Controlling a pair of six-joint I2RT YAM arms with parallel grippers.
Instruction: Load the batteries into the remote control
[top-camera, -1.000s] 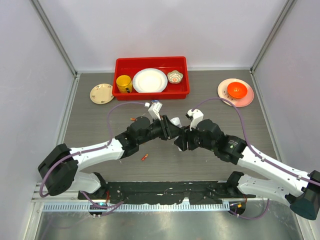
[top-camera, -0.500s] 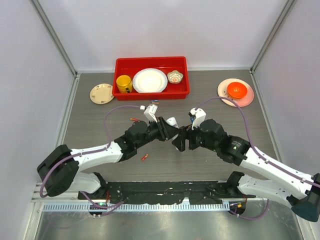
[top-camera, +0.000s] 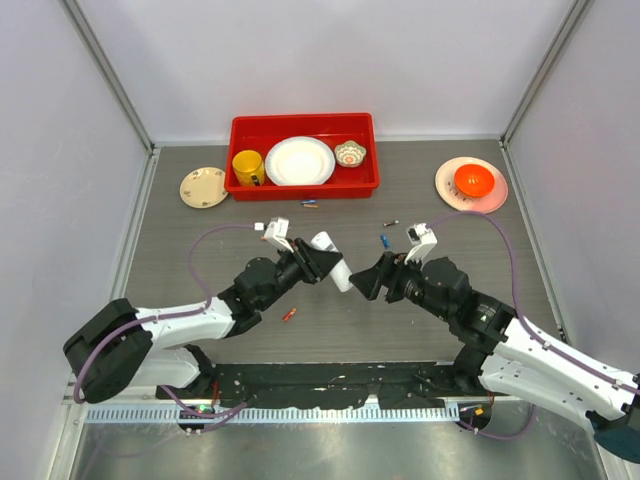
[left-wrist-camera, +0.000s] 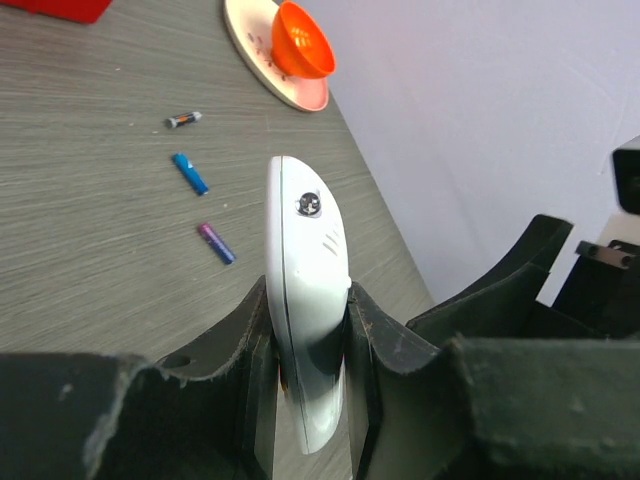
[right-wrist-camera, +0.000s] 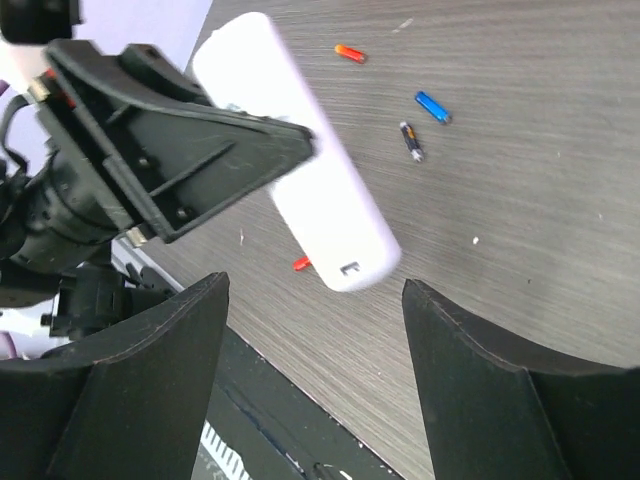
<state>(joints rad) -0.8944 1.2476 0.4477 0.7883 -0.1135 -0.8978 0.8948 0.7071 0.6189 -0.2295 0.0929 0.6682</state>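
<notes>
My left gripper is shut on the white remote control and holds it on edge above the table middle. In the left wrist view the remote is clamped between both fingers. My right gripper is open and empty, just right of the remote and apart from it. In the right wrist view the remote's end hangs beyond my spread right gripper. Batteries lie loose on the table: a red one, a blue one, a dark one, and more by the tray.
A red tray at the back holds a yellow mug, a white plate and a small bowl. A beige saucer lies to its left. A pink plate with an orange bowl sits back right.
The left gripper has moved a little to the left with the remote, opening a gap. The right gripper has opened wider. The left gripper has kept hold of the remote.
</notes>
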